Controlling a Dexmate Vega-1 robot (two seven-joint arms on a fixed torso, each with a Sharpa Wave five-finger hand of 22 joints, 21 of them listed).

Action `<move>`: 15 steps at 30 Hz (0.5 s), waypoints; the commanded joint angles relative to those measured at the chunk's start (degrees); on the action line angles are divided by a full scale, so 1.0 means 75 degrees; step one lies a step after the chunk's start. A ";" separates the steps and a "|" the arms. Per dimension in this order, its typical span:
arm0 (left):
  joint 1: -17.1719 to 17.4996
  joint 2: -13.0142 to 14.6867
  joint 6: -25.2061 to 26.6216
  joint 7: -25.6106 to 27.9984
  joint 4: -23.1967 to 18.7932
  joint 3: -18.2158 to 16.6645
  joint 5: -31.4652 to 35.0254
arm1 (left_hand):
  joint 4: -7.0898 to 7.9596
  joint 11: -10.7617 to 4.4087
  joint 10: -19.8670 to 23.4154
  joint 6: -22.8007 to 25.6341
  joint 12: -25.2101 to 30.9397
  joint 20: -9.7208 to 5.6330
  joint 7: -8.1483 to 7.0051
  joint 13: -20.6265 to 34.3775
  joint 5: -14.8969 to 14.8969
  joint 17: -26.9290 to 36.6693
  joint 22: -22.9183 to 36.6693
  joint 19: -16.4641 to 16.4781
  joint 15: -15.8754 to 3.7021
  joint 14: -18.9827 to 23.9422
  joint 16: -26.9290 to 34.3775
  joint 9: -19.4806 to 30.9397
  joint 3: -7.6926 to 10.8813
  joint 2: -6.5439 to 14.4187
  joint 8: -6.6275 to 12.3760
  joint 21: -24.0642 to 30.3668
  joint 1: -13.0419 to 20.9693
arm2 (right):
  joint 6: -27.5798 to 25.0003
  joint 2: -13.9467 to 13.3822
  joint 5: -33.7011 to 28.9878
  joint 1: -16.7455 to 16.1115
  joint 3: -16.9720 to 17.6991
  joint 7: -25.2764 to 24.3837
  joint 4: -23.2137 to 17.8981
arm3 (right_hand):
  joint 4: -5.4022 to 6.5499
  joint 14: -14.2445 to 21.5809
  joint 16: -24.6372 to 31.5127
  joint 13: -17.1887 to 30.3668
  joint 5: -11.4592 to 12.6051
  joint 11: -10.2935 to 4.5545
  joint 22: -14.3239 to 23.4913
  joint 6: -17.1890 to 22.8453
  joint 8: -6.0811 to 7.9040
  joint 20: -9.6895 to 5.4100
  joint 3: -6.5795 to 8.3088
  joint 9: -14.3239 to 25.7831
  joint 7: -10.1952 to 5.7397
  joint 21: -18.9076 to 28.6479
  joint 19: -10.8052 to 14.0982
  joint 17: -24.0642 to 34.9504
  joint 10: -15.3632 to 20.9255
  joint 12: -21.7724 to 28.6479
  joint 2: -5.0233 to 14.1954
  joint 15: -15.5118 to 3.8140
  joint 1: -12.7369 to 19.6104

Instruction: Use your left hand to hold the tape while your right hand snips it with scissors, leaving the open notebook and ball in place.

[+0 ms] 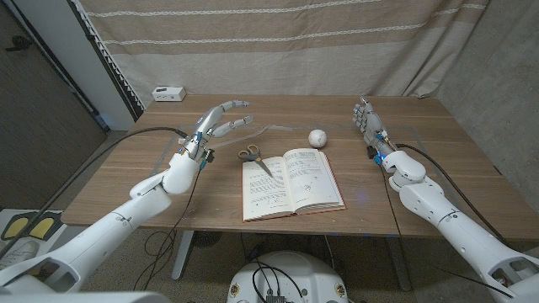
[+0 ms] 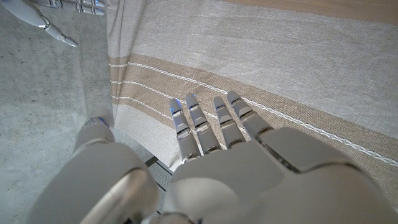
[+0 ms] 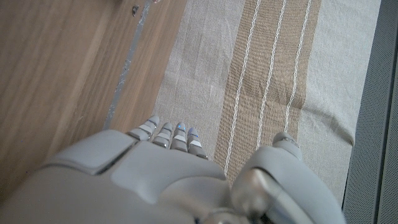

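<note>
a strip of clear tape [image 1: 271,128] lay on the worktop [image 1: 421,168] just behind the scissors [image 1: 253,156], thin, limp and likely clingy; lifting a free end looked best. the left hand [image 1: 221,120] hovered beside it, fingers [image 1: 236,104] spread, empty. the right hand [image 1: 369,124], well right of the scissors, was also empty, fingers apart.

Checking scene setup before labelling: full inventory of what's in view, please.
open paperback notebook: 1, white printed pages with red cover edge, table centre, near front edge
metal scissors with grey handles: 1, left of the notebook, blades over its corner
small white ball: 1, behind the notebook
clear strip of tape: 1, transparent, faint, near the left hand's fingertips; contact unclear
small white box: 1, far left corner
wooden table: 1, brown
striped beige curtain: 1, behind the table
left hand: 1, white-grey, raised, fingers spread
right hand: 1, white-grey, at right, empty
</note>
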 commanded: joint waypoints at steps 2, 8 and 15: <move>-0.0010 0.0269 0.0137 0.0253 -0.0241 0.0096 0.0745 | -0.0062 -0.0017 0.0211 0.0210 0.0077 -0.0861 0.0032 0.0028 0.0094 0.0023 0.0005 0.0140 -0.1356 0.0145 0.0047 0.0027 0.0018 0.0009 0.0076 0.0032 0.0194 | -0.0031 -0.0130 0.0030 -0.0073 0.0089 0.0008 -0.0091 | -0.0011 -0.0050 0.0011 0.0029 0.0038 -0.0015 0.0015 0.0009 0.0019 0.0031 -0.0038 0.0035 -0.0026 -0.0009 -0.0070 0.0016 0.0019 0.0030 0.0022 -0.0047 0.0094; -0.0132 0.0519 0.0058 0.0161 -0.0277 0.0162 0.1052 | -0.0083 -0.0082 0.0107 -0.0418 -0.0039 -0.0871 -0.0190 0.0039 0.0202 0.0029 0.0006 0.0137 -0.1357 0.0176 0.0002 0.0039 0.0022 -0.0011 -0.0252 -0.0011 0.0426 | 0.0017 -0.0169 0.0015 -0.0107 0.0130 -0.0005 -0.0083 | -0.0015 -0.0053 0.0010 0.0029 0.0045 -0.0014 0.0015 0.0006 0.0017 0.0038 -0.0042 0.0035 -0.0027 -0.0009 -0.0072 0.0016 0.0013 0.0027 0.0028 -0.0042 0.0102; -0.0244 0.0752 -0.0004 0.0111 -0.0301 0.0225 0.1388 | -0.0053 -0.0092 -0.0373 -0.0886 -0.0308 -0.0890 -0.0257 0.0059 0.0316 0.0038 0.0012 0.0084 -0.1352 -0.0005 -0.0074 0.0068 -0.0040 -0.0040 -0.0448 -0.0043 0.0594 | 0.0013 -0.0160 0.0018 -0.0113 0.0155 -0.0065 -0.0086 | -0.0020 -0.0062 0.0007 0.0029 0.0055 -0.0021 0.0016 0.0000 0.0014 0.0046 -0.0049 0.0035 -0.0028 -0.0010 -0.0078 0.0016 0.0004 0.0024 0.0037 -0.0031 0.0113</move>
